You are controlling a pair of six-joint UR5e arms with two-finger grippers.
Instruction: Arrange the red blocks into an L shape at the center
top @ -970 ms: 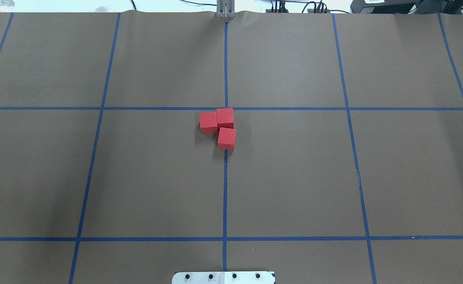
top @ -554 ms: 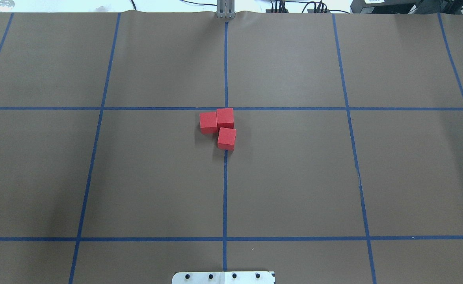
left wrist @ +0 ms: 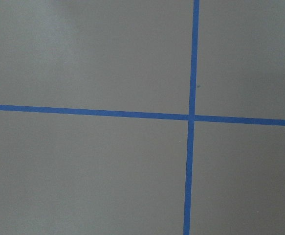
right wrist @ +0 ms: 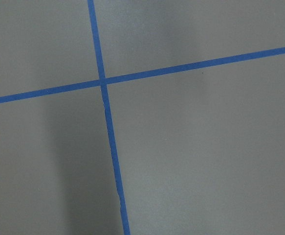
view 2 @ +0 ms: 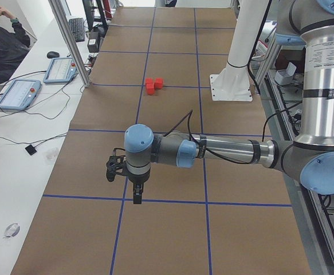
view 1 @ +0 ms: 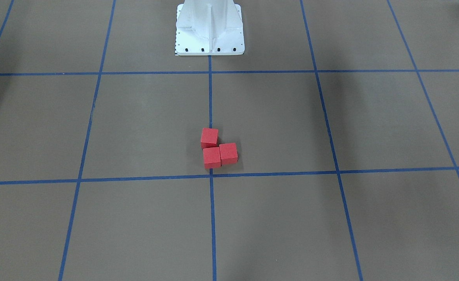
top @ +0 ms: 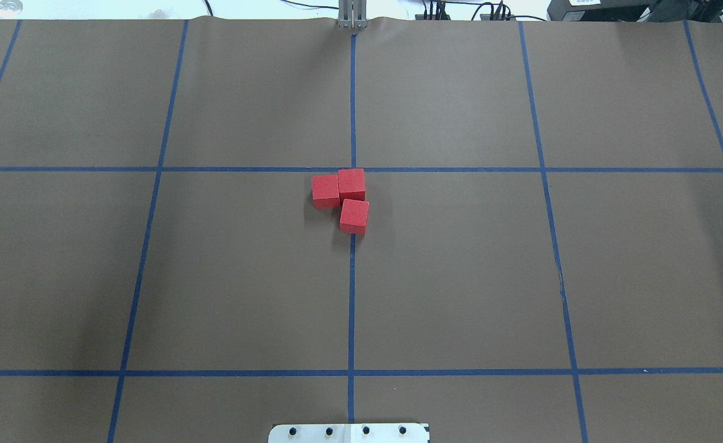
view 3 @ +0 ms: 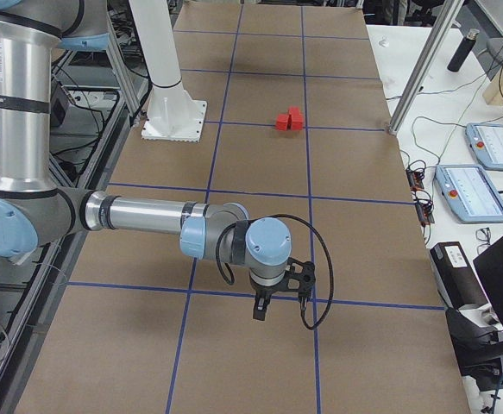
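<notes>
Fingers on both arms show only in the side views. The left fingers (view 2: 137,195) and the right fingers (view 3: 260,308) hang over bare bench (top: 459,277), well apart from the work, and we cannot tell whether either pair is released or clenched. All three red blocks (view 1: 212,157) rest on the bench, so neither pair holds one.

In the overhead view the blocks form an L touching the center (top: 353,169) at its 10 to 11 o'clock. It consists of a corner block (top: 351,183), a second block (top: 325,191) at its 9 o'clock, and a third block (top: 354,216) at its 6 o'clock, turned slightly askew.

We judge each cube light, stiff and not fragile, with matte faces unlikely to slip. Hold is best taken on two opposite free side faces. The third block offers its 3 and 9 o'clock faces, whereas the corner block has no free opposite pair.

Against the earlier overhead frames we see no change: every block lies where it lay.
</notes>
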